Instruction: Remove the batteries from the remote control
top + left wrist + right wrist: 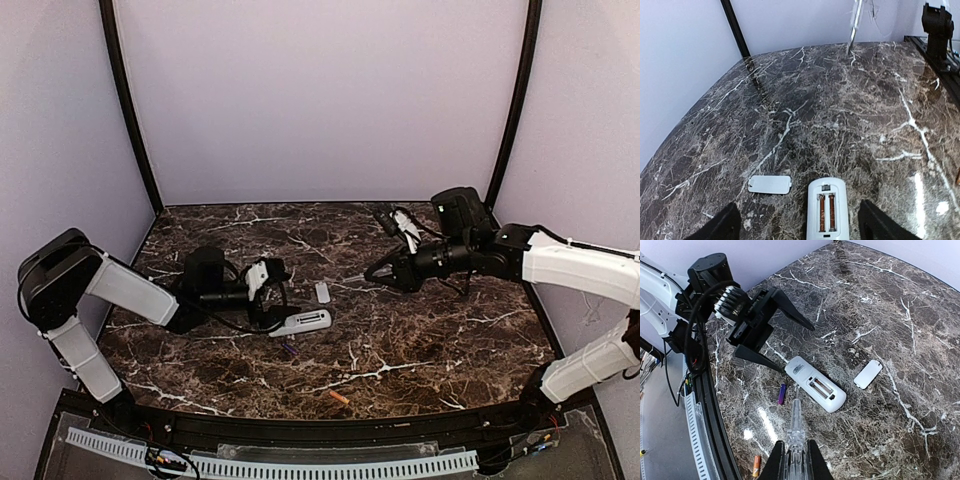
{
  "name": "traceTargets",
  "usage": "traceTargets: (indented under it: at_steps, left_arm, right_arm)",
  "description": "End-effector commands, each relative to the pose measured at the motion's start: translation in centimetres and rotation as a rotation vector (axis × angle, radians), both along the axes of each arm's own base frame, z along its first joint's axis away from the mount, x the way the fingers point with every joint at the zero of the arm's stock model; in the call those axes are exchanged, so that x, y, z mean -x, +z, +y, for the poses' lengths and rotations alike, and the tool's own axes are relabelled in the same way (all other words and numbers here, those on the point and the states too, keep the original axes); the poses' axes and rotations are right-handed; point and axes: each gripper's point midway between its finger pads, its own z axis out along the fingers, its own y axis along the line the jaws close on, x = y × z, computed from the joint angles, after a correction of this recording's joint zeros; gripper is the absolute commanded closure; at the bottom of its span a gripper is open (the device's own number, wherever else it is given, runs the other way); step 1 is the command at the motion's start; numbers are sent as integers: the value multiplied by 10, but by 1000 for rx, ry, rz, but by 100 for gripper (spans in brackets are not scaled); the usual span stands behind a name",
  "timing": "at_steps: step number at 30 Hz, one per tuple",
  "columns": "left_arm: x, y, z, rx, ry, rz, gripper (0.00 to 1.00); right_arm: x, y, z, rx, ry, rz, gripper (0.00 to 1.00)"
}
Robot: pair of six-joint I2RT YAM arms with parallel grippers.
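The white remote control (303,322) (815,384) lies back up, its battery bay open. Two thin brownish strips show in the bay (826,212); I cannot tell whether they are batteries. A purple battery (782,393) (288,348) lies on the marble beside the remote. An orange battery (756,466) (339,397) lies near the front edge. My left gripper (799,227) (280,297) is open, its fingers on either side of the remote's near end. My right gripper (796,462) (385,270) is shut on a clear pointed tool (796,430) whose tip hangs high in the air, well clear of the remote.
The small flat white cover (769,184) (868,374) (322,291) lies on the marble table (420,340) just beyond the remote. Pale walls and black corner posts (130,110) close off the back and sides. A perforated rail (300,468) runs along the front edge.
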Motion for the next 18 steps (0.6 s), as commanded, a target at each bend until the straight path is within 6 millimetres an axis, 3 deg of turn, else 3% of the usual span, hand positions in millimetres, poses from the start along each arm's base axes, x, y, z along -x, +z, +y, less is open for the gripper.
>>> traceTargets:
  at_steps: [1, 4, 11, 18]
  left_arm:
    - [12, 25, 5, 30, -12, 46, 24]
    - [22, 35, 4, 29, -44, 101, 35]
    - [48, 54, -1, -10, -86, 144, 42]
    - [73, 64, -25, -35, -166, 150, 48]
  right_arm:
    - [-1, 5, 3, -26, 26, -27, 100]
    - [6, -3, 8, -16, 84, 9, 100]
    - [18, -14, 26, -23, 211, 101, 100]
    - [26, -18, 47, -8, 278, 131, 100]
